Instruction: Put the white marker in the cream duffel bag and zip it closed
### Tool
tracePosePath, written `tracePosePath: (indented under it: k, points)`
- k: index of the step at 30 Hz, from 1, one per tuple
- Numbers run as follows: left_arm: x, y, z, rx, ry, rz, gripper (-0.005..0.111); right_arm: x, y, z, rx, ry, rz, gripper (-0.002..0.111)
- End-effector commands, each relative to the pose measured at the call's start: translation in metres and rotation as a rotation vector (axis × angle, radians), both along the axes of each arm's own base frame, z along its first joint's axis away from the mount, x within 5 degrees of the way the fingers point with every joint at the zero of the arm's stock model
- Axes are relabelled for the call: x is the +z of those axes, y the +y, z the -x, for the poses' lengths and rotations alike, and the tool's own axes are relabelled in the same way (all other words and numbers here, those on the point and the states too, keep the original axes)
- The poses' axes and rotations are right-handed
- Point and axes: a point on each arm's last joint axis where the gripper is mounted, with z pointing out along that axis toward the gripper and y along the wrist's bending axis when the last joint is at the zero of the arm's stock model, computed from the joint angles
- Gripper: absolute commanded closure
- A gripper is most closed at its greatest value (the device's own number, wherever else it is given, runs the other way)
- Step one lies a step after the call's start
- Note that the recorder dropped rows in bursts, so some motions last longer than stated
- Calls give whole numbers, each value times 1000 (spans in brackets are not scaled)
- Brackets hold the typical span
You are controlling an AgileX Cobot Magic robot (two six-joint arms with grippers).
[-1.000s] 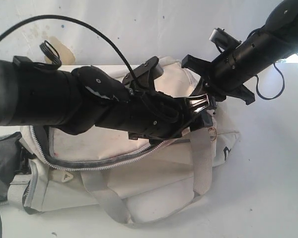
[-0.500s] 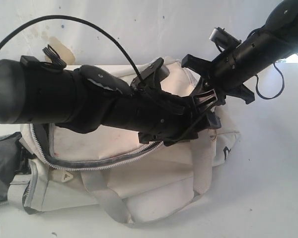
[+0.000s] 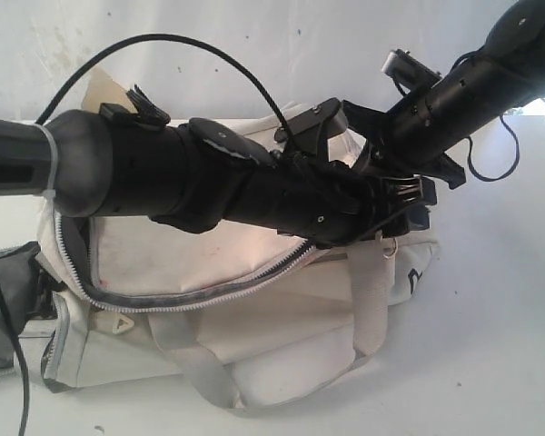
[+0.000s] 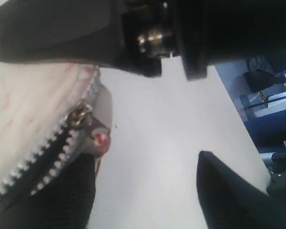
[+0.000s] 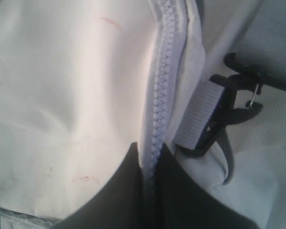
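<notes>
The cream duffel bag (image 3: 282,336) lies on the white table, its long top zipper (image 3: 182,298) gaping in a curve. My left arm stretches across it, and the left gripper (image 4: 143,191) is open at the bag's right end. One finger (image 4: 52,200) rests beside the zipper slider (image 4: 81,114); only bare table lies between the jaws. My right gripper (image 5: 152,164) is shut on the closed zipper seam (image 5: 162,81) of the bag, beside a black buckle (image 5: 224,119). The white marker is out of view.
A grey webbing strap (image 3: 368,300) runs down the bag's front. Dark grey fabric (image 3: 0,309) lies at the bag's left end. A black cable (image 3: 490,173) hangs by the right arm. A white wall (image 3: 254,45) stands close behind the bag.
My left arm has slid right and a little back along the bag, bringing its gripper to the bag's right end. The right gripper has kept its pinch in place.
</notes>
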Motion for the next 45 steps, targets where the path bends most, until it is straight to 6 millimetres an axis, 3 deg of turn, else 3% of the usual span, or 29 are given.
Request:
tracePosePath:
  k: [1,14,22,29,33,38,43,44,45]
  points:
    - [4,3,-9,-28,-92,-20,44,4,0,2,25,-17,1,108]
    - [-17,4,-20,5,-37,-34,44,4,0,1,40,-36,5,108]
    - [-18,8,-27,45,-130,-86,67,4,0,2,67,-42,12,108]
    - [-17,5,-24,41,-79,-45,33,4,0,3,80,-37,13,108]
    - [-13,2,-22,30,-36,9,32,3,0,4,147,-72,33,108]
    - [-10,-3,-20,-76,-126,-4,36,4,3,9,287,-93,29,108]
    - [-12,1,-25,-32,-170,-54,37,9,5,14,320,-89,9,108]
    - [-13,2,-27,-22,-182,-66,40,10,5,14,337,-94,5,108]
    - [-13,2,-27,-22,-182,-66,50,13,6,15,344,-88,-7,108]
